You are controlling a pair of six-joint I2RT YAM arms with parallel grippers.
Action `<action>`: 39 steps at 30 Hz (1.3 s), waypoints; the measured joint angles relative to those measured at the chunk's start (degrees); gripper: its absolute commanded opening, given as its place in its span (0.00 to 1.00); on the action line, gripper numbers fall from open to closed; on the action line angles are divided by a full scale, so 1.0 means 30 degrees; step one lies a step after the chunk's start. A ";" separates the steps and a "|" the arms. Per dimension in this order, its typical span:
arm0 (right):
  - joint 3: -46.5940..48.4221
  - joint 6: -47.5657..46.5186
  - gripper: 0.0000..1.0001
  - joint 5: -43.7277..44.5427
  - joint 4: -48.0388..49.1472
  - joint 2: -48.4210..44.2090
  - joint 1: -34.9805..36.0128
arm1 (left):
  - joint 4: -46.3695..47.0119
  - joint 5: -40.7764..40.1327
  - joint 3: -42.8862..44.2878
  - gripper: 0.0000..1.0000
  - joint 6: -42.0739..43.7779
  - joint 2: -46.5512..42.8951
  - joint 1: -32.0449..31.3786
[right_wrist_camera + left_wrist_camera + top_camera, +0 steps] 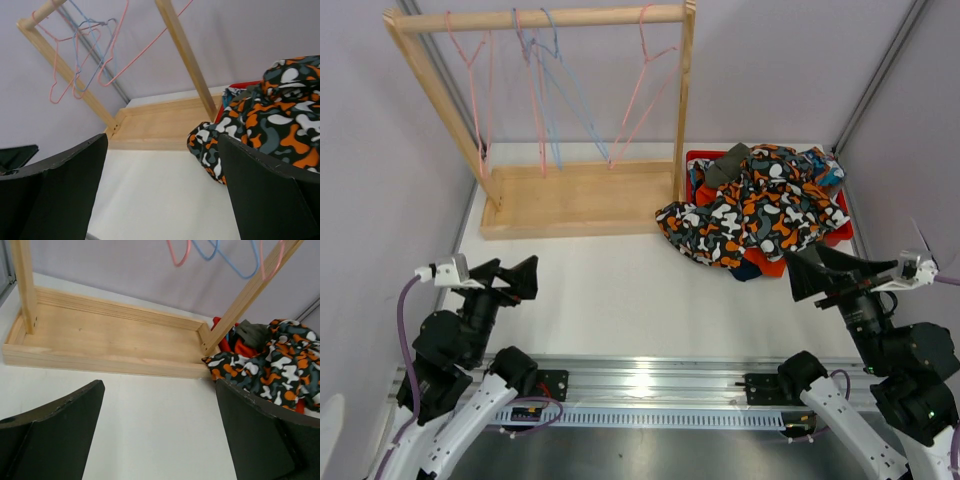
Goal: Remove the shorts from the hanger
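The shorts (pixel 755 210) lie in a heap at the right, on a red tray (pixel 692 160). The orange, black, white and grey blotch pair is on top and spills onto the table. An olive pair (pixel 728 165) and a teal print pair (pixel 825 165) show at the heap's back. Several pink and blue wire hangers (pixel 550 60) hang bare on the wooden rack's rail. My left gripper (pixel 512 272) is open over the near left table, with nothing between its fingers. My right gripper (pixel 805 272) is open just in front of the heap, apart from it. The left wrist view shows the heap (pixel 280 365) beyond my open left gripper (pixel 160 390); the right wrist view shows the heap (pixel 270 115) beyond my open right gripper (pixel 162 142).
The wooden rack's base (pixel 580 195) stands at the back left, its right post (pixel 682 100) right beside the tray. Grey walls close in the left, back and right sides. A metal rail (pixel 650 385) runs along the near edge between the arm bases.
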 measured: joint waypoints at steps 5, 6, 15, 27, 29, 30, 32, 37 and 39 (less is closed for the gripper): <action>-0.0510 -0.0517 0.99 0.1902 -0.1253 -0.1734 0.0000 | 0.0313 -0.0597 -0.2047 0.99 0.1035 -0.3140 -0.0007; -0.0670 -0.0561 0.99 0.2266 -0.1632 -0.1923 0.0000 | 0.0605 -0.0809 -0.2106 0.99 0.1275 -0.3111 0.0000; -0.1530 -0.0685 0.99 0.3257 -0.3665 -0.2186 0.0000 | 0.1173 -0.0525 -0.2521 0.98 0.1858 -0.2441 -0.0007; -0.1683 -0.0903 0.99 0.2914 -0.3898 -0.2164 0.0015 | 0.1180 0.0160 -0.2550 0.99 0.1996 -0.1712 -0.0007; -0.1741 -0.0911 0.99 0.2856 -0.3876 -0.2186 0.0015 | 0.1188 0.0291 -0.2550 0.99 0.1996 -0.1639 -0.0007; -0.1785 -0.0918 0.99 0.2827 -0.3883 -0.2193 0.0015 | 0.1188 0.0313 -0.2550 0.99 0.1996 -0.1588 -0.0007; -0.1872 -0.0925 0.99 0.2812 -0.3891 -0.2200 0.0015 | 0.1195 0.0350 -0.2550 0.99 0.1996 -0.1479 -0.0007; -0.1960 -0.0962 0.99 0.2812 -0.3883 -0.2331 0.0015 | 0.1195 0.0393 -0.2557 0.99 0.1996 -0.1297 -0.0007; -0.1960 -0.0969 0.99 0.2812 -0.3891 -0.2339 0.0015 | 0.1195 0.0430 -0.2557 0.98 0.1996 -0.1268 -0.0007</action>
